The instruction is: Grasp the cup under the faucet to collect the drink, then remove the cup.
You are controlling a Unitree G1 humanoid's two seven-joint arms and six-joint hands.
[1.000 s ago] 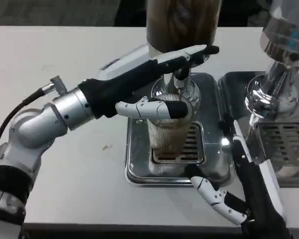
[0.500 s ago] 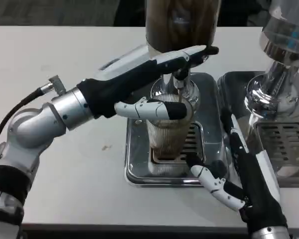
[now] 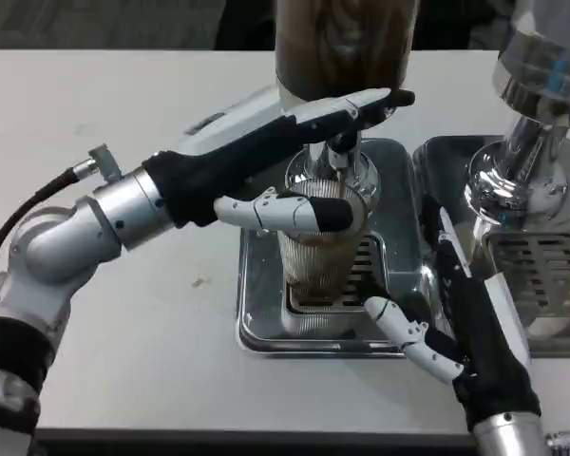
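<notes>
Head view looks down on a white table (image 3: 123, 313), with a silver drip tray (image 3: 256, 313) at the centre and a dark drink dispenser (image 3: 347, 43) rising out of the top edge. A second dispenser (image 3: 541, 85) with its own tray stands at the right edge.

Reaching in from the lower left, the left hand (image 3: 294, 152) has its upper fingers up by the faucet (image 3: 337, 157) and its thumb held out straight near the top of the cup (image 3: 318, 252). The hand is open and does not grip the cup.

Just below centre, the ribbed clear cup stands on the tray's grate right under the faucet, with brown drink showing in its lower part.

At the lower right, the right hand (image 3: 446, 313) has its fingers spread beside the cup's base, near it but not closed on it.

To finish this well, I would say the right hand should wrap the cup low and firmly, keep it upright under the spout until the flow stops, then draw it straight out toward the bottom of the frame without tilting.

No brand, label or writing is legible on either dispenser or the cup.
</notes>
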